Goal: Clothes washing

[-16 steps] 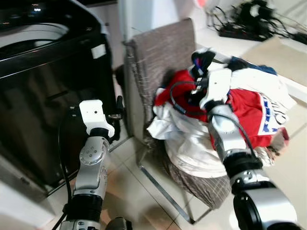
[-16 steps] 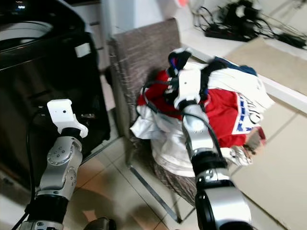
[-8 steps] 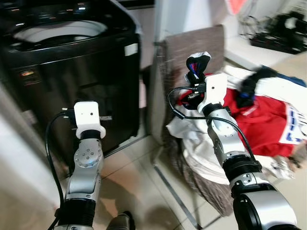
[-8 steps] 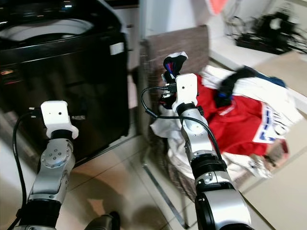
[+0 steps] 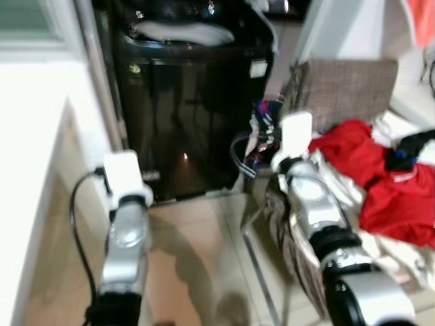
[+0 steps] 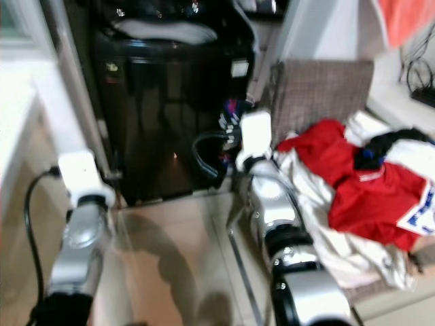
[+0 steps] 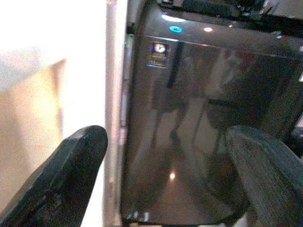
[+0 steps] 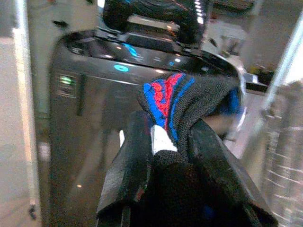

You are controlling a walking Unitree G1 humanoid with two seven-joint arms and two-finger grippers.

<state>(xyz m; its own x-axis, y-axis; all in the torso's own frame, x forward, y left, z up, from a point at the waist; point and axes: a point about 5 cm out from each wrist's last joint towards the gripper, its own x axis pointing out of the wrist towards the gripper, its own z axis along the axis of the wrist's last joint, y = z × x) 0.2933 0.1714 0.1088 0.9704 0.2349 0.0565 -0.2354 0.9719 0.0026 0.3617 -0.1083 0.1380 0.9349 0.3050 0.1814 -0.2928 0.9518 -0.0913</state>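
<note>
My right gripper (image 8: 166,132) is shut on a dark knitted garment (image 8: 182,97) with blue and red stripes. It holds the garment (image 5: 262,117) up just left of the chair, in front of the black top-loading washing machine (image 5: 197,102), below its rim. The washer's lid stands open and something white (image 5: 182,31) lies in the drum. My left gripper (image 7: 165,156) is open with nothing between its fingers, facing the left side of the washer's glossy front panel (image 7: 199,118).
A brown chair (image 5: 346,88) to the right of the washer holds a pile of clothes, with a red garment (image 5: 384,176) and white ones (image 6: 340,244). A white wall (image 5: 41,136) and a metal pole (image 5: 92,75) stand left of the washer. Tiled floor (image 5: 197,258) lies ahead.
The view has swung left, bringing the washer to the middle. My right gripper has carried the dark garment off the chair's pile to the washer's front. The left arm stays raised.
</note>
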